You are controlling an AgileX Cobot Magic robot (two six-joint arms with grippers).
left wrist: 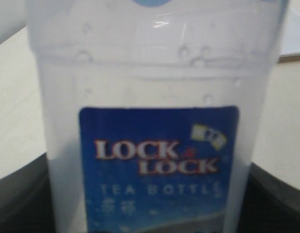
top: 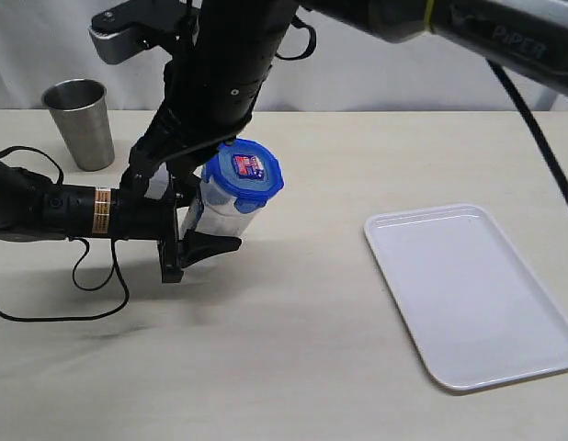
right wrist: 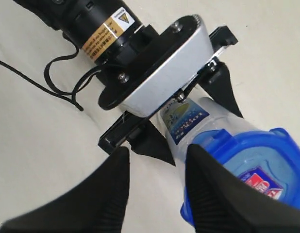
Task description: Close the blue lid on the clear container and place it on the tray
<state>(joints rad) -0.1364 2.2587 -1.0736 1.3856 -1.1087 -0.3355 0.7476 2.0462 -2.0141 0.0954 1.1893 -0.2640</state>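
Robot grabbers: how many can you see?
2. The left gripper is clamped on the clear container, left of the tray; the right gripper is open at the blue lid.

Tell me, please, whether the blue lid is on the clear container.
On: the blue lid caps the clear container; whether its tabs are latched, cannot tell.

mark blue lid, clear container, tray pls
blue lid [top: 251, 173]: exterior view, centre of its top face.
clear container [left wrist: 157, 155]: left wrist view, side wall, on its label.
tray [top: 472, 294]: exterior view, bare middle of its floor.
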